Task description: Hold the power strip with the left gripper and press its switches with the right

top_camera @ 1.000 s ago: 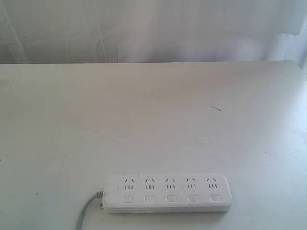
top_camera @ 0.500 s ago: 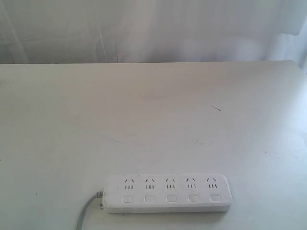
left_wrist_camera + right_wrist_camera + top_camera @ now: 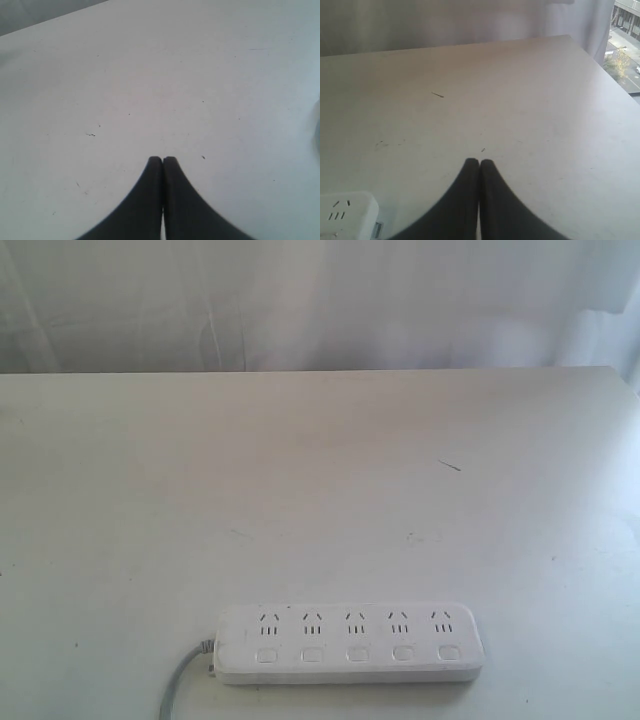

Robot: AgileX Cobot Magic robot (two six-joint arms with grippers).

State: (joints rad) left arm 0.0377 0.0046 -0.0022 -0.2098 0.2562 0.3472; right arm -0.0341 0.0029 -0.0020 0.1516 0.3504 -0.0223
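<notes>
The white power strip (image 3: 350,642) lies flat near the front edge of the table, its grey cord (image 3: 180,685) leaving its left end. A row of several small switches (image 3: 357,652) runs along its near side, one under each socket group. Neither arm shows in the exterior view. In the left wrist view my left gripper (image 3: 162,160) is shut, black fingers pressed together over bare table, holding nothing. My right gripper (image 3: 479,162) is shut and empty too; one end of the power strip (image 3: 345,214) shows at a corner of the right wrist view, apart from the fingers.
The white table (image 3: 320,490) carries small dark specks (image 3: 450,465). Pale curtains (image 3: 320,300) hang behind its far edge. The right wrist view shows the table's far corner and a window with a street outside (image 3: 625,30).
</notes>
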